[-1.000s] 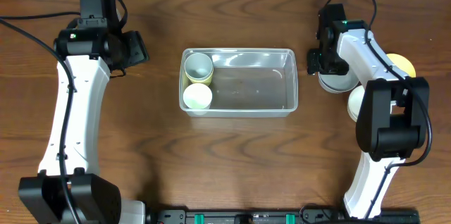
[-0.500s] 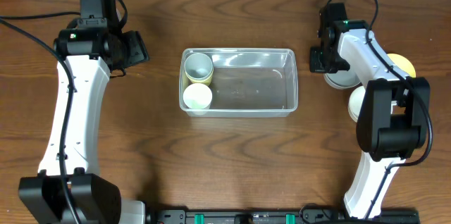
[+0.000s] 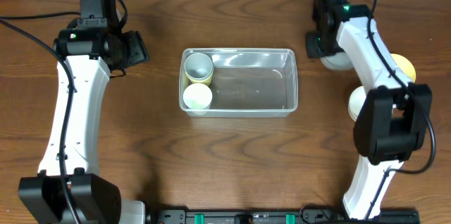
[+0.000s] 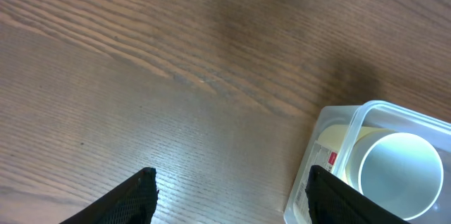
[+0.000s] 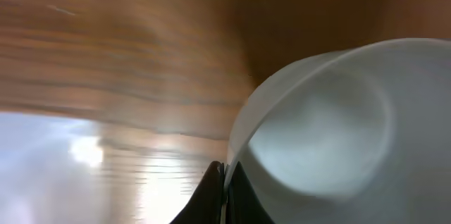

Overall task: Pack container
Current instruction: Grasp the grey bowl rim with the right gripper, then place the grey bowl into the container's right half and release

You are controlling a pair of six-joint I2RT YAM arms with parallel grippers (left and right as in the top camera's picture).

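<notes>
The container [image 3: 243, 58], a clear rectangular tub, stands mid-table with a pale green cup [image 3: 199, 67] and a white cup [image 3: 197, 97] at its left end. My right gripper [image 3: 315, 45] is to the right of the tub, shut on the rim of a pale grey bowl [image 3: 339, 60]. In the right wrist view the gripper [image 5: 224, 182] pinches the bowl [image 5: 324, 132] at its edge. My left gripper [image 3: 139, 48] stands open left of the tub, holding nothing. The left wrist view shows the gripper [image 4: 229, 185] over bare wood, with the tub's corner [image 4: 320, 150] and the green cup [image 4: 400, 175] to its right.
A yellow bowl [image 3: 403, 65] and a white bowl [image 3: 356, 102] sit at the right, partly covered by the right arm. Both arm bases stand at the table's front edge.
My right gripper has shut on the grey bowl's rim and carried it toward the back of the table. The left arm has not moved.
</notes>
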